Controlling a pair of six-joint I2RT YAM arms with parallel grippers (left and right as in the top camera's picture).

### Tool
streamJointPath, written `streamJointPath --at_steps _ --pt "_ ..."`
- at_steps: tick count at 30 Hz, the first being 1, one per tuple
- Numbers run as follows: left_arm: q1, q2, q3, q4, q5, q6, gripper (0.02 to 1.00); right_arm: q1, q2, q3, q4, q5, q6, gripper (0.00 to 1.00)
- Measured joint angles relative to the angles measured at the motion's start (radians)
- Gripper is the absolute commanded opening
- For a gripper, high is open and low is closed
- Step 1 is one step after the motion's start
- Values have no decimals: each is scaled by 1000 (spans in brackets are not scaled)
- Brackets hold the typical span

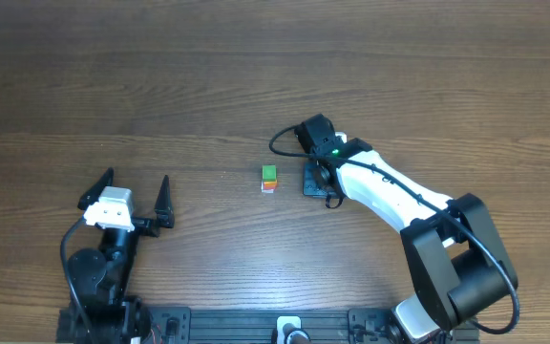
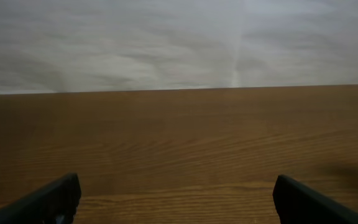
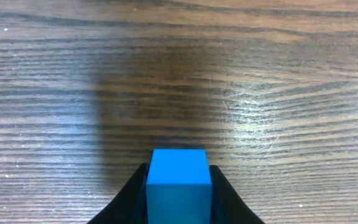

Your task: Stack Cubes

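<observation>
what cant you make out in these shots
- Blue cube: in the top view the right gripper covers it; whether it touches the table is unclear.
- Cube stack: too small in the top view to count cubes.
- Left gripper: fingers cut by the wrist view's edge.

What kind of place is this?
Probably a robotics lab bench: left arm and right arm based at the edge of a wooden table, small coloured cubes on it, a plain wall behind.
</observation>
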Motion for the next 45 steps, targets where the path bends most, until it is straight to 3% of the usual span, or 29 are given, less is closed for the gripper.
streamJointPath --at_steps 6,15,22,26,45 --pt "0 0 0 0 0 0 1000 5 0 135 -229 17 -1 12" --pt "0 0 0 0 0 0 1000 103 -65 573 -515 62 16 9" --pt "0 0 0 0 0 0 1000 287 -51 684 -568 76 129 9" --pt "0 0 0 0 0 0 1000 334 13 685 -569 72 181 12" --pt "0 0 0 0 0 0 1000 314 126 684 -578 53 255 12"
